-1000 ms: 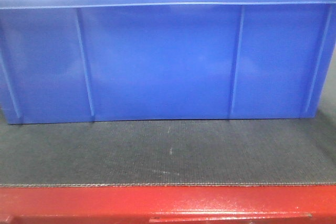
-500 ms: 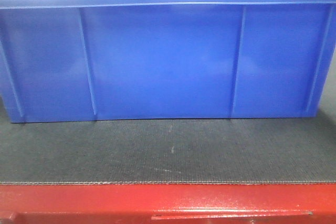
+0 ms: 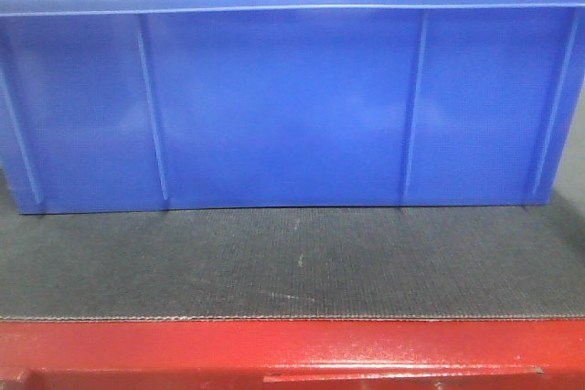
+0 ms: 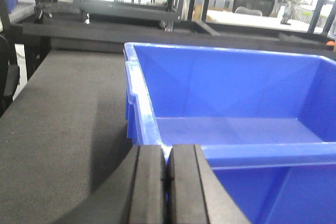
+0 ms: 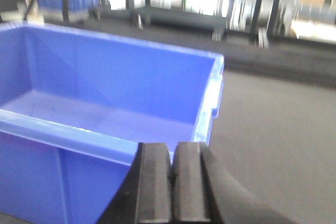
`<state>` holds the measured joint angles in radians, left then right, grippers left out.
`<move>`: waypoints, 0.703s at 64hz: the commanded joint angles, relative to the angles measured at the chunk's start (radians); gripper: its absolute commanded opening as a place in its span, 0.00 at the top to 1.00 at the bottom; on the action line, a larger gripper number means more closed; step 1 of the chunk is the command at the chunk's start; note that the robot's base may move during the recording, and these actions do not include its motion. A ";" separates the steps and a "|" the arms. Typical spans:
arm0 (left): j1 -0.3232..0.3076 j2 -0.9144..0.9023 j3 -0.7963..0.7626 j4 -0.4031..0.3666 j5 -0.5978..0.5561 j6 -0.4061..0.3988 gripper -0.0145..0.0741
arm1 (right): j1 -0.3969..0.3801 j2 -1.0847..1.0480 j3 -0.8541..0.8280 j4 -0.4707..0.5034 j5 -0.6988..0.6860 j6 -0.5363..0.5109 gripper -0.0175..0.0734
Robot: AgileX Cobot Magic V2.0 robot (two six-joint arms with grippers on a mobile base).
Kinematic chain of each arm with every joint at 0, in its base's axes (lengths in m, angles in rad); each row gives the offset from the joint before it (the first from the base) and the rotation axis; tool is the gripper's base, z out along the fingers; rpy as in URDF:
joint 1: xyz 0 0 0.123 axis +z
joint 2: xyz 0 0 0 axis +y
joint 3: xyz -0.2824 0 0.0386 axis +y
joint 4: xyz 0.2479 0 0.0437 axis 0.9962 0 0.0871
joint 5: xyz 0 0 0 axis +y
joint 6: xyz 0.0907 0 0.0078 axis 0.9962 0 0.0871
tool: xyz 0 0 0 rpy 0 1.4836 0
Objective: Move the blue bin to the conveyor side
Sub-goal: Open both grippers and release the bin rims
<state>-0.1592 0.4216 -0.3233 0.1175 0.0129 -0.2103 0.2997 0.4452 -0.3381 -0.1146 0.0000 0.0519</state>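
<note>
1. The blue bin stands upright on the dark grey woven belt of the conveyor, and its long wall fills most of the front view.
2. Thin vertical ribs run down that wall, and a thick rolled rim caps it along the top edge.
3. The bin's lower edge rests on the belt, set back from the glossy red frame, with a strip of bare belt between them.
4. In the left wrist view the left tool sits at the bin's near-left corner, its two black pads pressed together with only a thin seam between them.
5. The near rim of the bin runs just behind those pads; whether they pinch the rim or merely sit against it cannot be told from here.
6. The same view shows the inside of the bin: smooth blue floor and walls, nothing in it.
7. To the left of the bin, bare belt stretches away, with a shadow falling beside the bin wall.
8. In the right wrist view the right tool is at the bin's near-right corner, and its pads likewise meet with a narrow seam.
9. The near rim of the bin passes right behind the right tool; contact with it is not clear.
10. Right of the bin, more grey belt lies open.
11. Far behind, blurred, stand metal racking and another blue bin.
</note>
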 commanded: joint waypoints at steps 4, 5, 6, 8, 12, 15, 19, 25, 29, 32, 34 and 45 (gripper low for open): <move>-0.003 -0.082 0.022 -0.002 -0.028 0.001 0.86 | -0.001 -0.096 0.032 -0.012 -0.030 -0.009 0.89; -0.003 -0.091 0.022 -0.002 -0.028 0.001 0.86 | -0.001 -0.103 0.032 -0.012 -0.031 -0.009 0.89; -0.003 -0.096 0.022 -0.002 -0.028 0.001 0.86 | -0.001 -0.114 0.032 -0.012 -0.031 -0.009 0.89; -0.003 -0.106 0.022 -0.002 -0.028 0.001 0.86 | -0.001 -0.126 0.032 -0.012 -0.039 -0.009 0.89; -0.003 -0.121 0.022 -0.002 -0.031 0.001 0.86 | -0.001 -0.151 0.032 -0.012 -0.063 -0.009 0.89; -0.003 -0.125 0.022 -0.002 -0.031 0.001 0.86 | -0.001 -0.161 0.032 -0.012 -0.084 -0.009 0.89; -0.003 -0.125 0.022 -0.002 -0.031 0.001 0.86 | -0.001 -0.166 0.032 -0.012 -0.103 -0.009 0.89; -0.003 -0.125 0.022 -0.002 -0.031 0.001 0.86 | -0.001 -0.166 0.032 -0.012 -0.105 -0.009 0.89; -0.003 -0.125 0.022 -0.002 -0.031 0.001 0.86 | -0.001 -0.166 0.032 -0.012 -0.105 -0.009 0.89; -0.003 -0.125 0.022 -0.002 -0.031 0.001 0.86 | -0.001 -0.166 0.032 -0.012 -0.105 -0.009 0.89; -0.003 -0.125 0.022 -0.002 -0.031 0.001 0.86 | -0.001 -0.166 0.032 -0.012 -0.105 -0.009 0.89; -0.003 -0.125 0.022 -0.002 -0.031 0.001 0.86 | -0.001 -0.166 0.034 -0.012 -0.103 -0.009 0.89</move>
<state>-0.1592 0.3015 -0.3037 0.1175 0.0000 -0.2103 0.2997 0.2856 -0.3068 -0.1165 -0.0743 0.0500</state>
